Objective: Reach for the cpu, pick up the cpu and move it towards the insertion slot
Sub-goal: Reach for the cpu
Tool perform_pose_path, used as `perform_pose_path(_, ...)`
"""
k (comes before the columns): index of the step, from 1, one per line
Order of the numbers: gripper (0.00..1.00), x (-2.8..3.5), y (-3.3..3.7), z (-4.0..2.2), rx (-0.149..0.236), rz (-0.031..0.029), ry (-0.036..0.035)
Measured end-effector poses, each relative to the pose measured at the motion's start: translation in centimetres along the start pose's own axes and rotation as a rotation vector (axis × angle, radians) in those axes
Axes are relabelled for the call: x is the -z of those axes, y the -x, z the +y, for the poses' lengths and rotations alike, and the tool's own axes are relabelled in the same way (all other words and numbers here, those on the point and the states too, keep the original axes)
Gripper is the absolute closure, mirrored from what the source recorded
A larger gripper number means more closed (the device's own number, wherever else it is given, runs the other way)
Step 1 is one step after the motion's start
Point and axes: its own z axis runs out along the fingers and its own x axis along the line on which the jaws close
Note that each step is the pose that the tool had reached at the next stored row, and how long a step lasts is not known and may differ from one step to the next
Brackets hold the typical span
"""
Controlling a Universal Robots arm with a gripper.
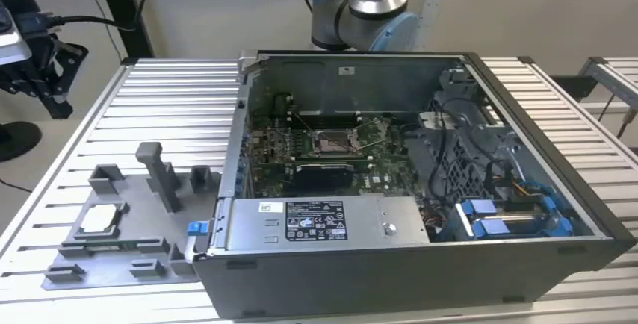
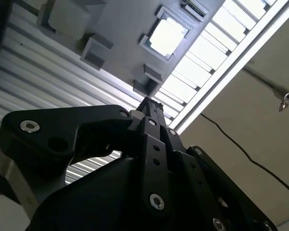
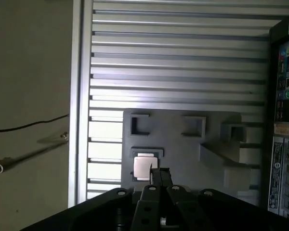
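The cpu [image 1: 100,219] is a small silvery square lying flat in a pocket of the grey plastic fixture [image 1: 130,260], on the exterior view's left beside the open computer case. Both wrist views look down on it: the cpu [image 2: 166,36] [image 3: 143,166] rests in the fixture [image 2: 120,29] [image 3: 183,149]. My black gripper [image 2: 148,102] [image 3: 160,172] hangs well above the fixture with its fingertips together and nothing between them. In the first wrist view its tip lies just beside the cpu. The insertion slot [image 1: 334,142] sits on the green board inside the case.
A tall grey post [image 1: 160,178] stands on the fixture near the cpu. The case wall [image 1: 234,160] rises between fixture and slot. A white-labelled grey metal box [image 1: 319,221] and blue plastic brackets fill the case front. The slatted table [image 1: 169,100] ends close to the fixture.
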Motion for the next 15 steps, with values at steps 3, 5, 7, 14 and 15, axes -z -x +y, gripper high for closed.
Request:
perform_pose_path(3, 1.0, -0.07, -0.33, -0.25, 0.0, -0.0001, 0.0)
perform_pose_path(5, 1.0, -0.11, -0.52, -0.29, 0.0, -0.0001, 0.0)
perform_pose_path(7, 1.0, -0.15, -0.7, -0.29, 0.0, -0.0001, 0.0)
perform_pose_path(14, 1.0, -0.16, -0.82, -0.3, 0.0, -0.0001, 0.0001)
perform_pose_path(15, 1.0, -0.16, -0.82, -0.3, 0.0, -0.0001, 0.0002)
